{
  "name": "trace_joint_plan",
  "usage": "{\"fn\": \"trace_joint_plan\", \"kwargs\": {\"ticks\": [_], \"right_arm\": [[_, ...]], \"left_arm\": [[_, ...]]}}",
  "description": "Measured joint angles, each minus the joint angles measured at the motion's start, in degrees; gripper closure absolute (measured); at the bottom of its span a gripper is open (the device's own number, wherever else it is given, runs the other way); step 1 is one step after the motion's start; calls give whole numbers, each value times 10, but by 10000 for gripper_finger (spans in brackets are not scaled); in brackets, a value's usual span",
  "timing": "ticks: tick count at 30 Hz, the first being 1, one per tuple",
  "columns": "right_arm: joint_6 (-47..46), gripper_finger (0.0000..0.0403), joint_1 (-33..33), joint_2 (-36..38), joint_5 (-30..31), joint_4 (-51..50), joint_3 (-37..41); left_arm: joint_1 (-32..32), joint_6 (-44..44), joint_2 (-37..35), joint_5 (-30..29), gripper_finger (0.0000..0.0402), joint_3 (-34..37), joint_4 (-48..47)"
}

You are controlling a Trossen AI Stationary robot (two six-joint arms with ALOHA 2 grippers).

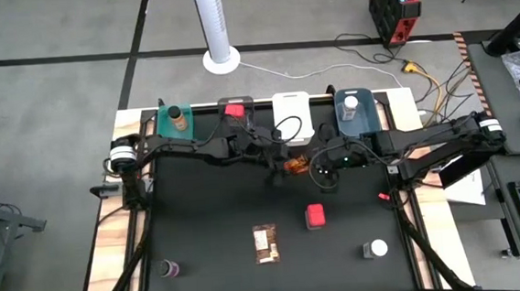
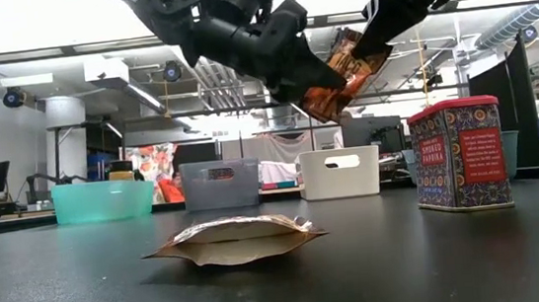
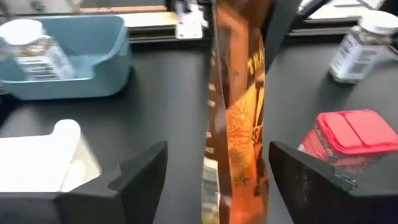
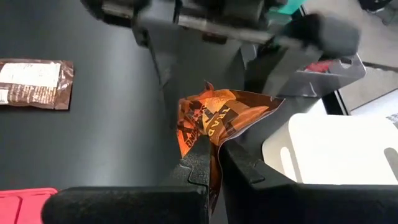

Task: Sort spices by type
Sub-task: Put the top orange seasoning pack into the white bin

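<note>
Both grippers are meeting at the orange packet (image 4: pixel 214 121): right gripper (image 4: pixel 214 165) is pinching it, left gripper (image 3: pixel 214 180) is standing apart, visible in high, low and wrist views.

A glossy, crinkled orange foil packet (image 4: pixel 214 121) hung above a matt black table (image 1: pixel 210 213), near a smooth white plastic bin (image 1: pixel 292 116).

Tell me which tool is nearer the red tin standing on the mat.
Right, slightly. The right tool is shut on the orange packet above mid-table, just behind the red tin. The left tool, open beside that packet, is farther to the left.
</note>
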State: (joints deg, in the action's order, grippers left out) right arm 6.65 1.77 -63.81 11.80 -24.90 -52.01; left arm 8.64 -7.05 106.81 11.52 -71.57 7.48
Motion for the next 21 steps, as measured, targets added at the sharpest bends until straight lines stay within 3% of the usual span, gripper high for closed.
{"fn": "trace_joint_plan", "kwargs": {"ticks": [5, 13, 15, 21], "right_arm": [[7, 391, 1, 0, 2, 2, 0], [11, 391, 1, 0, 2, 11, 1], [11, 391, 1, 0, 0, 12, 1], [9, 391, 1, 9, -2, 8, -3]], "left_arm": [[0, -16, 1, 45, 189, 0, -1], [0, -17, 0, 46, 372, 3, -44], [0, -16, 0, 46, 382, 4, -46], [0, -9, -2, 45, 347, 8, -66]]}}
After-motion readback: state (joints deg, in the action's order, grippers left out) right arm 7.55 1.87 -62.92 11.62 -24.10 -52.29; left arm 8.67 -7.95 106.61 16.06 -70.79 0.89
